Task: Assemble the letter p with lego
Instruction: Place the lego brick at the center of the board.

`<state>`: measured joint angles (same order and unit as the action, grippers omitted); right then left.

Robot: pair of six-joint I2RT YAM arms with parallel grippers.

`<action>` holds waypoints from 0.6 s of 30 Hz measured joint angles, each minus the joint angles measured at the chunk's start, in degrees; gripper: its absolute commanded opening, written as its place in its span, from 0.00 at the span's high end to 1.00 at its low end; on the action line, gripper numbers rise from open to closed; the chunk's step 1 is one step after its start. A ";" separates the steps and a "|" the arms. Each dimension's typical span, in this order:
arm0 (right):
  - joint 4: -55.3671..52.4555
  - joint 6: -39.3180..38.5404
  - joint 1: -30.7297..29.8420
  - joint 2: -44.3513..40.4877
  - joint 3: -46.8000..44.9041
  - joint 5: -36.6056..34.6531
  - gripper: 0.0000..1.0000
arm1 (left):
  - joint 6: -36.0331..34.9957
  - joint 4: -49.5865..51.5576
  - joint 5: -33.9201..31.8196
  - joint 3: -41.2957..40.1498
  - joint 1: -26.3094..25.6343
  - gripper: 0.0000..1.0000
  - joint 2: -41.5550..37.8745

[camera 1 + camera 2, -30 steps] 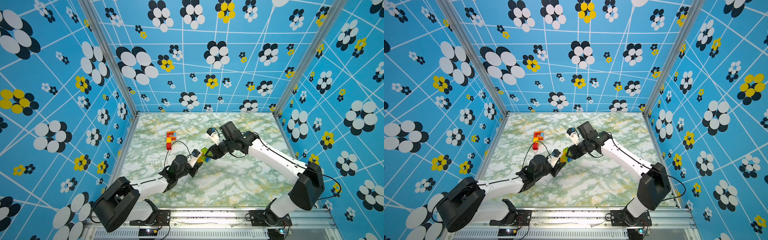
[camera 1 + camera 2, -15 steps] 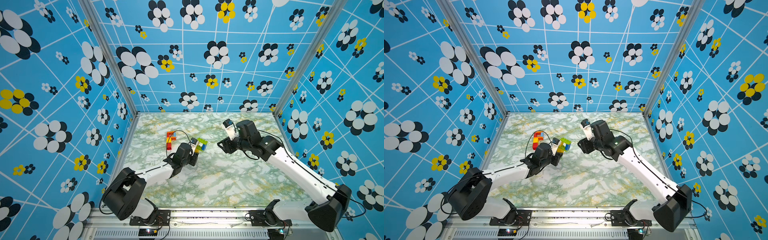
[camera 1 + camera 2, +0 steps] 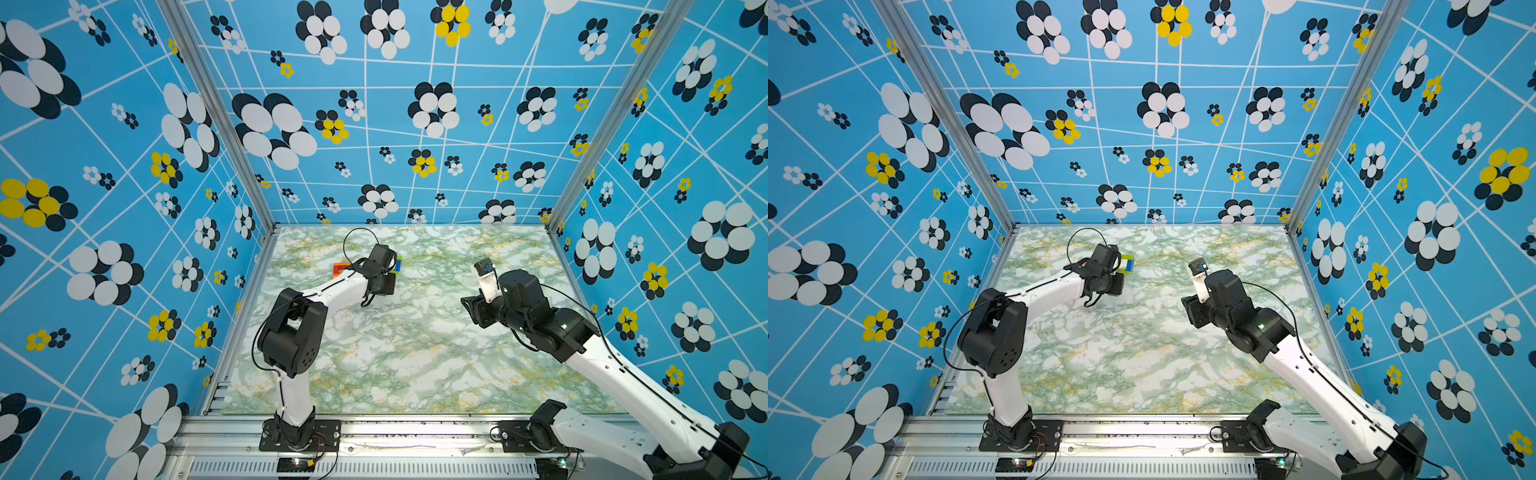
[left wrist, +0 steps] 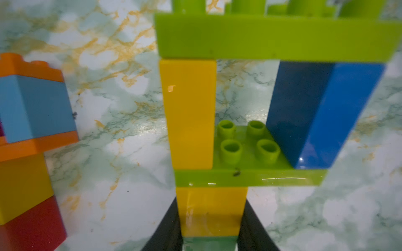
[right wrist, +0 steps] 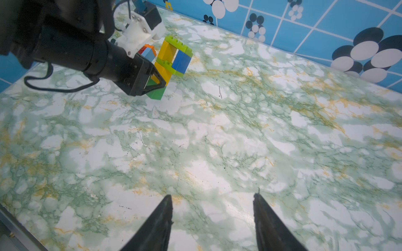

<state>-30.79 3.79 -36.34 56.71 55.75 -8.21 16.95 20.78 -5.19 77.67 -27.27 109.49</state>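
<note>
The left gripper (image 4: 210, 236) is pinching the P-shaped lego (image 4: 208, 113) by its stem, long axis running straight out from the jaws, while the right gripper (image 5: 212, 219) is gaping empty

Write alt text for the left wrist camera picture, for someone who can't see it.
The left end effector grips the lower yellow brick of a P-shaped lego build: lime bars joined by a yellow and a blue brick, framing an open window. Beside it on the marbled table lies a separate orange, light blue, yellow and red stack.

green-veined marble tabletop (image 3: 415, 353) carries an orange, blue, yellow and red brick stack (image 4: 28, 139).
</note>
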 measured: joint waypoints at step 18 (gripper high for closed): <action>6.64 5.14 0.00 -5.66 -14.45 1.09 0.39 | 5.16 24.81 6.25 22.86 2.75 0.72 15.96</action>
<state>-24.14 8.93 -36.34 51.05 41.30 -7.11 22.11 45.58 1.06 100.53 -24.51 125.45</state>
